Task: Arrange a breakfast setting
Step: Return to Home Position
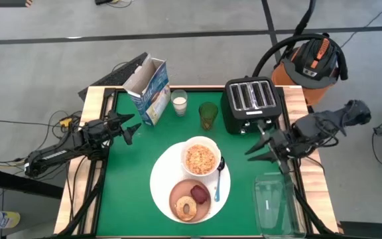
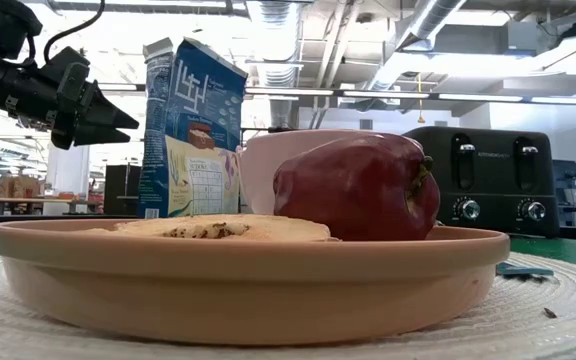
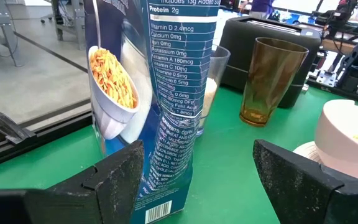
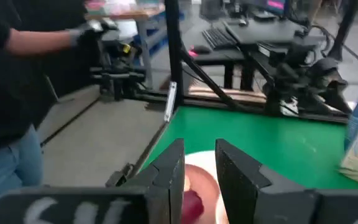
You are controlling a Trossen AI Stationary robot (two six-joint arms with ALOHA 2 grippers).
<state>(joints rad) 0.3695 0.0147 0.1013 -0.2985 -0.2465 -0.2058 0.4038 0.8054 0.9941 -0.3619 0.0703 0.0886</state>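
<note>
Judging by the laden large round white plate (image 1: 159,174) on the green counter (image 1: 128,192), centred between its side edges, only homing remains. The left hand (image 1: 134,129) and right hand (image 1: 254,141) hang open and empty; next, both arms should fold clear.

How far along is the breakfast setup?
Looks essentially done: cereal bowl and pink plate sit on the large white plate, bagel and dark-red item on the pink plate, spoon beside the bowl. In hand: nothing; left gripper and right gripper open, empty, off to the sides. Left: probably just parking the arms.
</note>
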